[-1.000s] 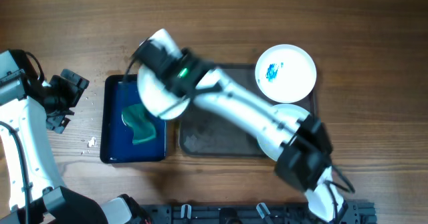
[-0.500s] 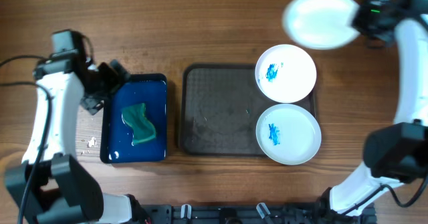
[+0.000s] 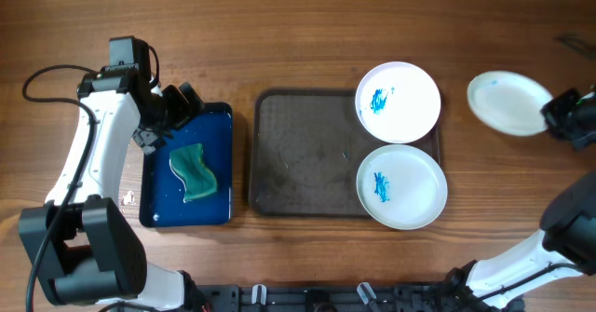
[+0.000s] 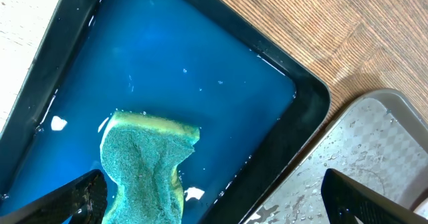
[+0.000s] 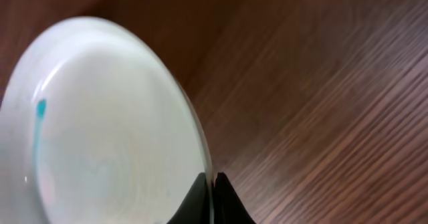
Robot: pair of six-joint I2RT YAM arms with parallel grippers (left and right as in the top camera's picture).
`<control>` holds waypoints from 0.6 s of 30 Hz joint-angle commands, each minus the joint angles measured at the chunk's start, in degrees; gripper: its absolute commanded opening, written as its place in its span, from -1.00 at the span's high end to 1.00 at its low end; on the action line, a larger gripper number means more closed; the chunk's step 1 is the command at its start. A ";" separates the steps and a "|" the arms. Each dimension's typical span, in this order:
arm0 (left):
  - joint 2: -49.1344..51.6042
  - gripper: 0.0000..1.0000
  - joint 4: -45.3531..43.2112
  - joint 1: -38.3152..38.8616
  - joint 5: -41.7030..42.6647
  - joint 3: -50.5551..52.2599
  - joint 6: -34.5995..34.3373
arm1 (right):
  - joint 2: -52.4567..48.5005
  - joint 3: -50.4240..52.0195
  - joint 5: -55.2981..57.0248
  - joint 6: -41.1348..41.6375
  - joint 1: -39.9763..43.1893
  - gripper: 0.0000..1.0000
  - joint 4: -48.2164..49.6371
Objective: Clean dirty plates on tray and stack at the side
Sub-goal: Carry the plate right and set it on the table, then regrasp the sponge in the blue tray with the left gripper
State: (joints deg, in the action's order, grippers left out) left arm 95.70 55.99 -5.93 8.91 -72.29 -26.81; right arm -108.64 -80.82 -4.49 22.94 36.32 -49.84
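Beside tray (image 3: 298,163), blue basin (image 3: 210,128), green sponge (image 3: 194,172)

The left arm (image 3: 88,149) is made of long white tubes joined by round black parts. A thin black cable (image 3: 51,70) is seen curling out from it. The left gripper (image 3: 177,107) is black, and its two fingers (image 4: 73,197) are shaped like dark flat wedges. The right arm (image 3: 570,221) is white low down and black higher up. The right gripper (image 5: 210,194) is black too, with thin pointed tips.
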 commanded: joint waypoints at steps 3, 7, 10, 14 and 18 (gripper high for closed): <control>0.44 -1.00 1.55 0.09 0.46 -0.90 1.16 | 0.09 2.82 2.10 4.17 -0.24 0.91 1.77; 0.44 -1.00 1.70 0.09 0.46 -0.90 1.16 | 0.09 2.82 3.32 4.22 -0.22 0.69 1.40; 0.42 -1.00 1.73 0.09 0.46 -0.90 1.18 | 0.09 2.82 3.39 4.15 -0.24 0.07 0.92; 0.42 -1.00 1.73 0.09 0.44 -0.90 2.64 | 0.44 0.63 -2.03 0.90 -0.24 0.29 -1.38; 0.42 -1.00 3.74 0.04 -3.93 -0.90 2.62 | 4.90 -6.80 -15.19 -6.29 -2.91 0.22 -7.65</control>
State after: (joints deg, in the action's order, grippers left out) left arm 95.70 57.95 -5.93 8.62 -72.29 -25.56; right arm -108.49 -81.65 -9.54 22.57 35.99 -54.94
